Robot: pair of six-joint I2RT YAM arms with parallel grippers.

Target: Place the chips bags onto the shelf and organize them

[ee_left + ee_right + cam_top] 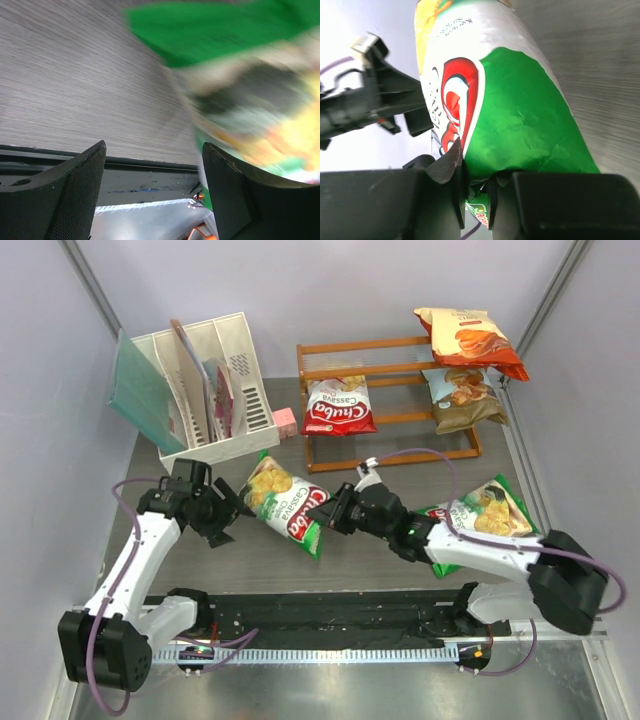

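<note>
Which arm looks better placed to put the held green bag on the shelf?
Right. The right end effector clamps an edge of the green bag and sits nearer the shelf; the left end effector is open beside it.

The grey table (350, 565) carries the shelf (360, 346), a white organizer (215, 447) and seemingly 1 green bag (485, 510).

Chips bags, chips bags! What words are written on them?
"Chuba", "Cassava": red chips bag on the wooden shelf.
"Chuba": green chips bag held by the right gripper.
Too small to read: orange-red bag, light-blue and brown bag, second green bag by the right arm.
Blurred: the held bag's small print.
</note>
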